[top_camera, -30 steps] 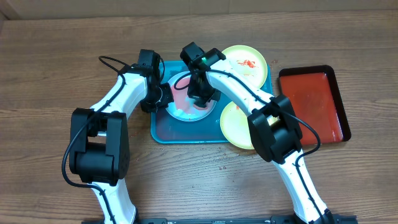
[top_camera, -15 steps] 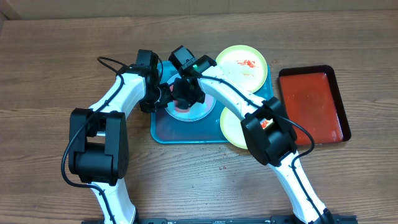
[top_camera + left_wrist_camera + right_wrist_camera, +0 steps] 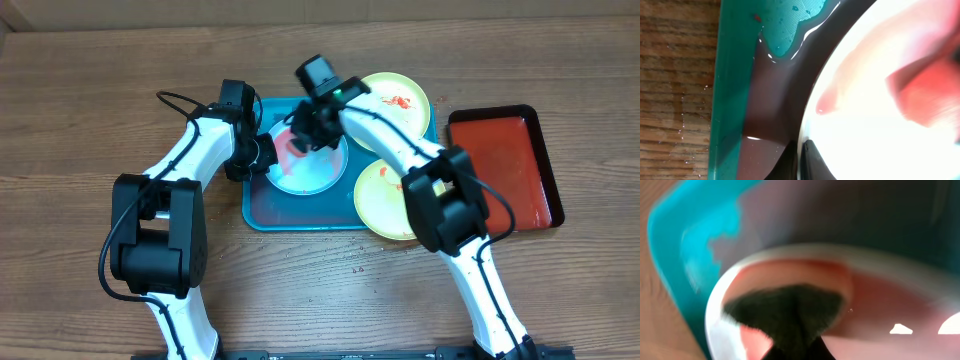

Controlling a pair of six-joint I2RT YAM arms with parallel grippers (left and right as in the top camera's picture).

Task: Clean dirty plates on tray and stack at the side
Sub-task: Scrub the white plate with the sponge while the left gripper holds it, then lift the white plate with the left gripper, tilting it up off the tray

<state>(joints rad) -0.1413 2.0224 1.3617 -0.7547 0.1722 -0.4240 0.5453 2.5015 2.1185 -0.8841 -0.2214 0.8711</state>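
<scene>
A light blue plate (image 3: 312, 168) lies on the turquoise tray (image 3: 300, 212). My left gripper (image 3: 262, 152) is shut on its left rim; the left wrist view shows the finger (image 3: 802, 160) pinching the plate's pale edge (image 3: 875, 125) over the tray (image 3: 732, 75). My right gripper (image 3: 306, 135) is over the plate's far left part, shut on a dark fuzzy pad (image 3: 785, 307) with a reddish body, pressed on the plate (image 3: 880, 310). One yellow-green plate (image 3: 395, 100) with red sauce sits at the tray's far right. Another yellow-green plate (image 3: 382, 198) sits at its near right, partly under my right arm.
A dark red tray with a black rim (image 3: 503, 170) lies to the right of the turquoise tray. Bare wooden table (image 3: 90, 110) surrounds both trays. The right wrist view is blurred.
My right gripper with the pad swept left across the light blue plate, then back up and right to its far edge. The left gripper has kept its hold.
</scene>
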